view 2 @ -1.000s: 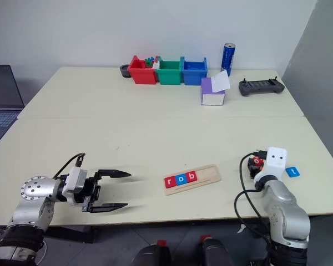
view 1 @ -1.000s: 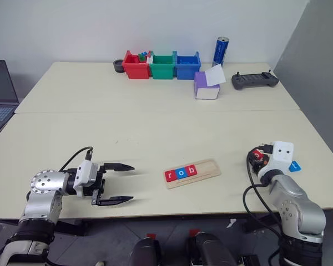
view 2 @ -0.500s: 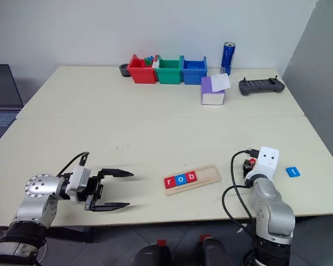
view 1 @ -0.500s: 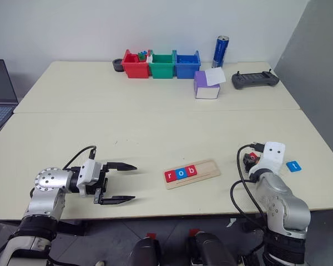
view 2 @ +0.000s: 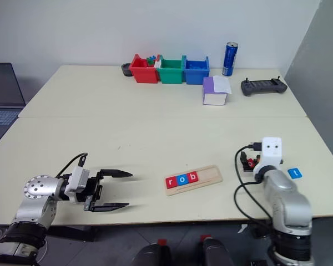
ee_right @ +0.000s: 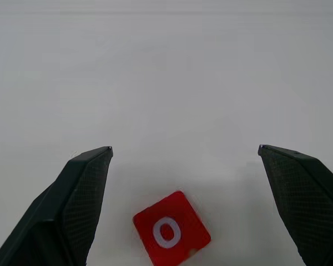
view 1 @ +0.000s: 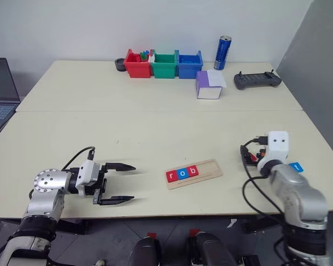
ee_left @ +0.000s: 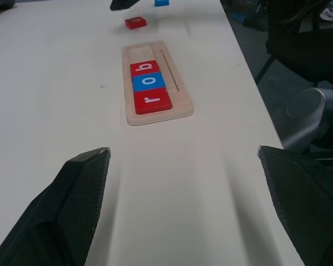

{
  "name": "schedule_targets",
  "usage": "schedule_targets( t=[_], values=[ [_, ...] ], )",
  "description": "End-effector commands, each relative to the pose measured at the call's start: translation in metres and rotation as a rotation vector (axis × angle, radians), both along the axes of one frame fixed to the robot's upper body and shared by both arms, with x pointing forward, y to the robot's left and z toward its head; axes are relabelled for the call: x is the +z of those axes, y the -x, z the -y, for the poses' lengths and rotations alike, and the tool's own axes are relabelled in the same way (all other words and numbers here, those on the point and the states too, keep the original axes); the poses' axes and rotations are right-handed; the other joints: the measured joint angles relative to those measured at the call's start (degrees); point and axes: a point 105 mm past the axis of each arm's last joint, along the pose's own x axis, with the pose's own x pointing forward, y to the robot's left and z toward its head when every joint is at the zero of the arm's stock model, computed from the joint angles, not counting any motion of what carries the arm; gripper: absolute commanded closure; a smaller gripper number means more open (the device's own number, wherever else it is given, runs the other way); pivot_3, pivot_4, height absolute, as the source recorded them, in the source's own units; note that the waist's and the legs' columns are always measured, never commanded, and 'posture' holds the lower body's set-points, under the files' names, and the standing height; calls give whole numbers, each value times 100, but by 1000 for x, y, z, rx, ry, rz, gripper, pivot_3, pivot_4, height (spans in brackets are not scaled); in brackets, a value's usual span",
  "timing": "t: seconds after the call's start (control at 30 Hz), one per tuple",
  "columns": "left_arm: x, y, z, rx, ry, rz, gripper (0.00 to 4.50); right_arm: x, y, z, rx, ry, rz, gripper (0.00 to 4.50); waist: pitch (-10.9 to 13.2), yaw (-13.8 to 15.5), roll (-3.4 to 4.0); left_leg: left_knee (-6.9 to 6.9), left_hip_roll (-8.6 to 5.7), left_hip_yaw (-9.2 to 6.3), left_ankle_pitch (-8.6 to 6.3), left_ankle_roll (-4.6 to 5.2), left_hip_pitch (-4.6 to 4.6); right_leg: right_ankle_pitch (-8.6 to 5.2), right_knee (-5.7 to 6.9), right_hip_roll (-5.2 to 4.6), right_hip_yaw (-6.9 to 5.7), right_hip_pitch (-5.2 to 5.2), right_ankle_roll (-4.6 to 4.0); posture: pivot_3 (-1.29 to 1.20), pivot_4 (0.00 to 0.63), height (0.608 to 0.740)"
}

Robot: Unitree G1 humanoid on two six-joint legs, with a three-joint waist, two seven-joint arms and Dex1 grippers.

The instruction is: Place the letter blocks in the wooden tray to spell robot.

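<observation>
The right end effector (ee_right: pixel 183 205) now stands with its fingers spread wide, and the red "o" block (ee_right: pixel 171 230) lies flat on the counter (view 1: pixel 155 127) between them, touching neither finger. A second ago the arm was lower and closer to the blue "t" block (view 1: pixel 296 166), with the red block tucked under the wrist; since then the fingers have opened out and the hand has lifted a little. The block is not held. Judging by how it sits, tilted on its corner relative to the fingers, the pick-up either slipped or was let go for a fresh try.

The wooden tray (view 1: pixel 208 165) lies near the front edge of the counter, well apart from the right arm, with "r" (ee_left: pixel 151 100), "o" (ee_left: pixel 149 81) and "b" (ee_left: pixel 144 67) already seated in a row at its left end and two places bare. The loose red "o" is next in the word, then the blue "t", which sits just beside the right arm.

The left end effector (view 1: pixel 115 183) hovers over the counter to the left of the tray, fingers spread and empty, as it was a second ago.

The next move likely calls for squaring the right fingers to the block's sides before closing.
</observation>
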Motion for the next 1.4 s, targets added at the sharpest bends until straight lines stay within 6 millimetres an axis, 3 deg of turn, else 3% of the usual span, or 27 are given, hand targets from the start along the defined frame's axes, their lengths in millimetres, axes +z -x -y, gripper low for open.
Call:
schedule_targets(
  t=[0.03, 0.2, 0.33, 0.5, 0.8, 0.93, 1.1, 1.2, 1.4],
  values=[
    [4, 1, -6, 12, 2, 29, 0, 18, 2, 10, 262, -4, 18, 28, 1, 4, -1, 0, 0, 0, -1, 2, 0, 0, -1, 0, -1, 0, 0, 0, 150, 740],
    [4, 4, -7, 16, 8, 35, 0, 14, 16, 14, 573, 54, -69, 28, 2, -10, -3, -1, 4, -1, -3, 5, 2, 0, -1, 5, -1, 1, 0, 0, 150, 740],
    [6, 7, -8, 18, 10, 41, 0, 1, 6, 21, 652, 125, -124, 28, 5, -23, -6, 3, 6, 1, -3, 5, 4, 1, 1, 5, -1, 2, 2, 0, 150, 740],
    [10, 10, -10, 29, 12, 48, 0, -5, -9, 18, 640, 131, -110, 28, 7, 11, -5, 5, 6, 0, -2, 5, 2, 3, 2, 5, -1, 1, 4, 0, 150, 740],
    [10, 17, -10, 50, 13, 39, 0, -15, -10, 21, 646, 147, -137, 28, 10, 20, 0, 7, 3, 4, -3, 3, 1, 2, 0, -2, 1, 3, 4, 0, 150, 740],
    [10, 16, -10, 59, 15, 44, 0, -20, -11, 28, 560, 140, -141, 28, 11, 19, 1, 7, 4, 4, -2, 3, 4, 2, 4, -2, 1, 3, 4, 0, 150, 740],
    [10, 17, -11, 64, 15, 44, 0, -24, -4, 19, 469, 58, -88, 28, 10, 16, 2, 4, 5, 2, -2, 2, 3, 2, 4, -1, 0, 2, 2, 0, 150, 740],
    [10, 16, -11, 64, 14, 43, 0, -21, 2, 17, 471, 35, -66, 28, 10, 19, 2, 6, 5, 3, -2, 2, 4, 2, 4, -1, 0, 3, 3, 0, 150, 740],
    [12, 11, -11, 49, 3, 49, 0, -14, -4, 32, 480, 88, -92, 28, 13, 20, 5, 8, 3, 4, -2, 3, 4, 2, 4, -2, 0, 3, 3, 0, 150, 740]
  ],
)
